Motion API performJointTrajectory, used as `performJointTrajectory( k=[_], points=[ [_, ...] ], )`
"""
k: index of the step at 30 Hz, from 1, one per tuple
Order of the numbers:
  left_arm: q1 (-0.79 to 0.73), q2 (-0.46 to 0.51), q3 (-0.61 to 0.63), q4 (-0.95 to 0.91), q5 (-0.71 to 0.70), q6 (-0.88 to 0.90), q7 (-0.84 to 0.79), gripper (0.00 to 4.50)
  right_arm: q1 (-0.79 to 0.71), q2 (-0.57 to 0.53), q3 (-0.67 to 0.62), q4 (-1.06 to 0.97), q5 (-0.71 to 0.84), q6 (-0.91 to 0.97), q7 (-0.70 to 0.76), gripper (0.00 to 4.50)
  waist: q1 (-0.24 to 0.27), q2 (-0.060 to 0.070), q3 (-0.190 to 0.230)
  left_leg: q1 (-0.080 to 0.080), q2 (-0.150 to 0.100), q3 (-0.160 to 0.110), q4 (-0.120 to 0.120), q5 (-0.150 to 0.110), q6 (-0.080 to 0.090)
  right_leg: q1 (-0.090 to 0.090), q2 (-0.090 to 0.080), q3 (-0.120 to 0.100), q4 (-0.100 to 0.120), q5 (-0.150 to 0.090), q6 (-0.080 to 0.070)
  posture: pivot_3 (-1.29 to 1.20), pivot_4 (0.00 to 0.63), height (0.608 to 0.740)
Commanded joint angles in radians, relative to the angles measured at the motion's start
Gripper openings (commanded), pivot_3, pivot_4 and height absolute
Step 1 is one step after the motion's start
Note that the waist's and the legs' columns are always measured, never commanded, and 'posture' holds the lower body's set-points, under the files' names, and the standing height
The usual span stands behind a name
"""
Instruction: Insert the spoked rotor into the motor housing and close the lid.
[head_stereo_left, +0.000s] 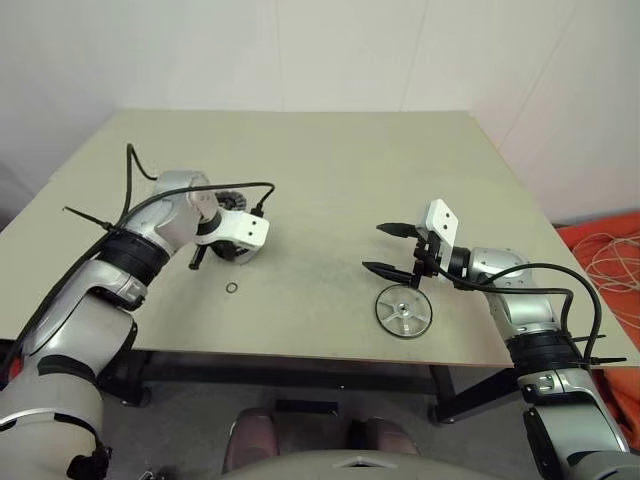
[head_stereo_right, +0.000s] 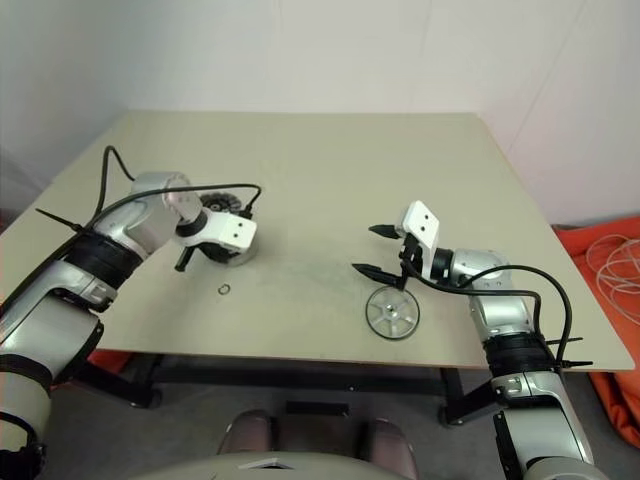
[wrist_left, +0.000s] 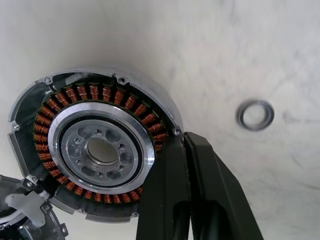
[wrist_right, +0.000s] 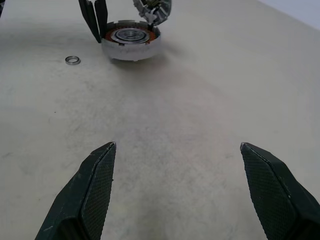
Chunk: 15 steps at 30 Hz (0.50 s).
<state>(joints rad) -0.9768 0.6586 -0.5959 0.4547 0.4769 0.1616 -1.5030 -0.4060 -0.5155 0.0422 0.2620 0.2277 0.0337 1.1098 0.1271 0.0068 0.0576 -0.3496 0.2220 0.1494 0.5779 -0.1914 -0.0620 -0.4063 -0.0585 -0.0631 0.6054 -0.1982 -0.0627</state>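
Copper windings ring the motor housing (wrist_left: 95, 150) just above the table (head_stereo_left: 330, 170), the left gripper (wrist_left: 187, 165) holding it with jaws clenched on its rim. Nearer the table's front edge, the spoked rotor (head_stereo_left: 403, 311) lies flat just below the right gripper (head_stereo_left: 385, 248), whose jaws stand released. A tiny ring (head_stereo_left: 232, 289) lies near the housing.

Even, diffuse light falls from above on the pale table (head_stereo_left: 330, 190); shadows are soft and faint. The motor housing (wrist_left: 92, 150) is sharp in the left wrist view, its silver centre ring glinting, and the black fingers (wrist_left: 200, 200) on its rim are sharp too. Beyond the housing the table washes out pale. The head views show no glare.
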Motion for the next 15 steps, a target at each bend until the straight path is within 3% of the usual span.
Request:
performJointTrajectory(
  k=[1, 15],
  points=[
    [-0.043, -0.007, 0.014, -0.102, -0.004, 0.009, -0.034, 0.02, 0.004, -0.029, -0.036, -0.034, 0.025, -0.006, -0.005, 4.5, 0.0, 0.0, 0.0, 0.0, 0.0, 0.0, 0.0, 0.0, 0.0, 0.0, 0.0, 0.0, 0.0, 0.0, 0.0, 0.0, 0.0, 0.74],
    [-0.035, -0.133, -0.077, -0.201, 0.015, 0.05, -0.1, 0.02, 0.019, -0.032, -0.038, -0.01, 0.025, -0.031, -0.016, 4.5, 0.0, -0.001, 0.001, -0.001, 0.0, 0.0, 0.0, 0.0, 0.0, 0.0, 0.0, 0.0, 0.0, 0.0, 0.0, 0.0, 0.0, 0.74]
  ],
)
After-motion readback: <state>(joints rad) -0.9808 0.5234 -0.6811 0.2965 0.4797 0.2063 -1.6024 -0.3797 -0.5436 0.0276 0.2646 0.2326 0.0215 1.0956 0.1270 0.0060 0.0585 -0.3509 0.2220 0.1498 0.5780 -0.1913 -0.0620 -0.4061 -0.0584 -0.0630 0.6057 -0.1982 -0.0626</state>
